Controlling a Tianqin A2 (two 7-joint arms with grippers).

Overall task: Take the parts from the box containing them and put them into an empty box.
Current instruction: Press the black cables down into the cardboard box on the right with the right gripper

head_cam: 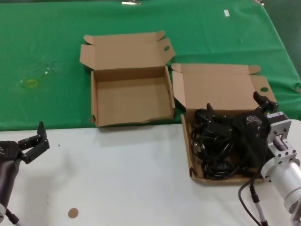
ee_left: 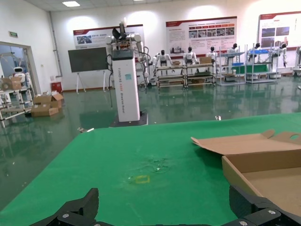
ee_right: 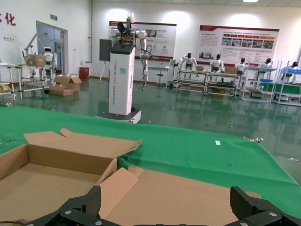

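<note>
Your right gripper is hanging right over the parts, fingers spread wide apart with nothing between them. That spread looks like a setup for dropping around one of the cable bundles, and being directly above the pile means you'd only need to go down, not sideways.

The box containing them sits at the right side of the table, its tray on the white part near the front edge, with its big lid panel lying back onto the green cloth. Inside it's a tangle of black cables and plugs, and I can't tell how many separate bundles there are.

The empty box sits on the green cloth to the left of it, nearly touching at the corner, lid folded back so the opening faces up. Nothing in it, bare cardboard floor, so no transfer has happened yet by the look of it.

Your left gripper is parked raised at the front left corner of the table, fingers also apart and empty, well away from both boxes.
</note>
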